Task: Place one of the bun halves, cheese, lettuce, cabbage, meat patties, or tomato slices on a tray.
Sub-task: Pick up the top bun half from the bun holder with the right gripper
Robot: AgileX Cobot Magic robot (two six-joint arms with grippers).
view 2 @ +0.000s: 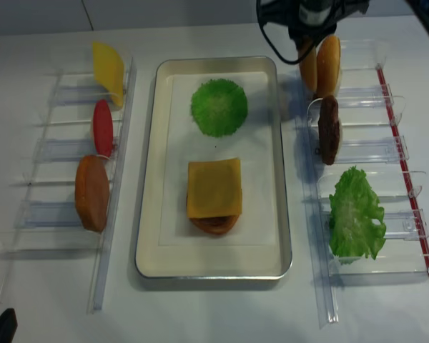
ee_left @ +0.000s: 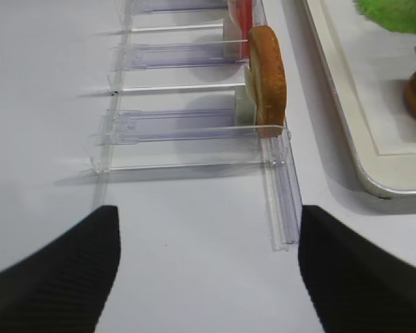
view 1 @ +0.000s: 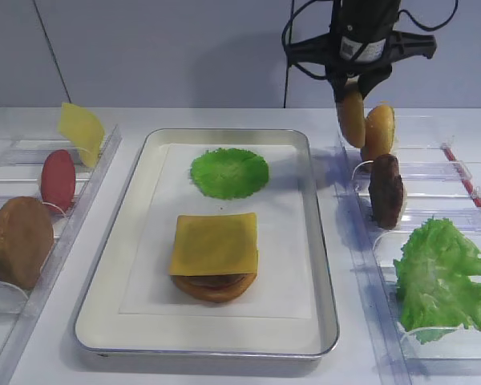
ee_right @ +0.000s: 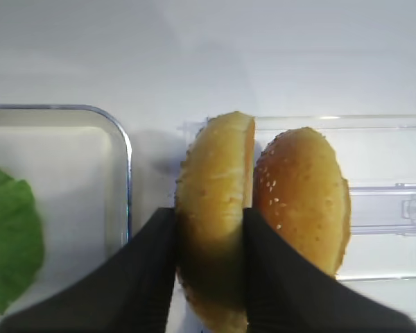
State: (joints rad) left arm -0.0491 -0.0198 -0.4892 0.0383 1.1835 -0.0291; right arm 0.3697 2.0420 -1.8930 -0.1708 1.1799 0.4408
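White bench (view 1: 144, 365) is carrying everything, with a pale wall running behind it. At the centre the tray (view 1: 325, 265) is lying lined with white paper, holding a frilly green cabbage leaf (view 1: 229, 172) toward the far end and, nearer the camera, a cheese slice (view 1: 215, 243) draped over a stack whose lower layers are mostly hidden; only a brown rim is peeking out beneath.

On the right, clear plastic racks (view 1: 433, 172) are holding a sesame bun half (view 1: 379, 131) standing on edge, a dark meat patty (view 1: 386, 191) upright behind its divider, and a lettuce leaf (view 1: 445, 281). The right tool (ee_right: 209, 222) is gripping another bun half (ee_right: 215, 201) by its two faces, holding it on edge just beside the racked one; in the high view this bun half is hanging at the rack's far end, to the right of the tray and not over it. The tool's upper body is cut off by the frame top.

On the left, another rack (view 1: 32, 233) is carrying a yellow cheese slice (view 1: 82, 132), a red tomato slice (view 1: 58, 180) and a plain brown disc (view 1: 20, 241), all upright. The left tool (ee_left: 208, 270) is showing mainly in its own wrist view, its two dark fingers (ee_left: 62, 277) standing wide apart with nothing between them, their bases cut off at the bottom edge.
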